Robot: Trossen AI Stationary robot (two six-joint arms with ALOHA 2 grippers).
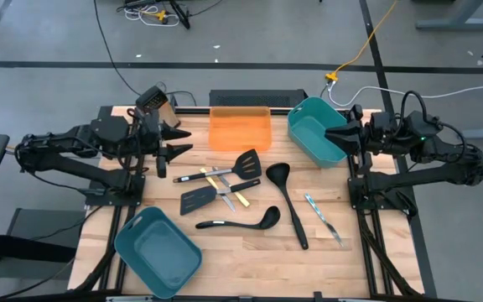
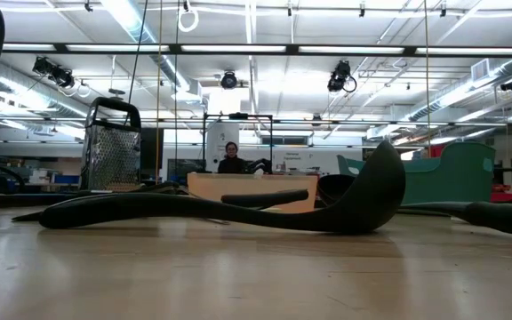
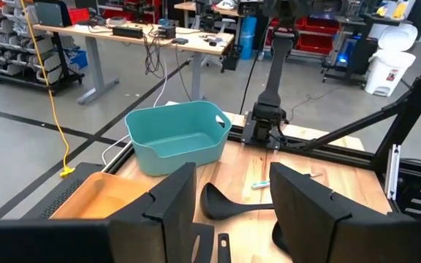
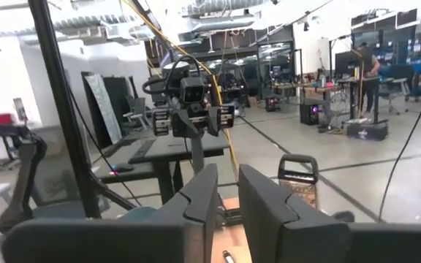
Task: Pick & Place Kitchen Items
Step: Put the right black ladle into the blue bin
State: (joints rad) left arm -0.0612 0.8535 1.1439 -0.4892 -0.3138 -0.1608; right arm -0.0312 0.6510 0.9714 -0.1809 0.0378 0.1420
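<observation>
Nearest, one long black plastic ladle [image 2: 238, 209] lies loose on the wooden desk [image 1: 250, 252]; both grippers [image 1: 177, 141] [image 1: 335, 134], part-open and empty, could nudge crowded neighbours when reaching.

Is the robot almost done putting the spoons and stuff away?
Not yet. Both teal bins and the orange tray look empty. The ladles, spatulas and silver cutlery lie loose on the table. The left end effector is open and holds nothing; the right end effector holds nothing either.
</observation>
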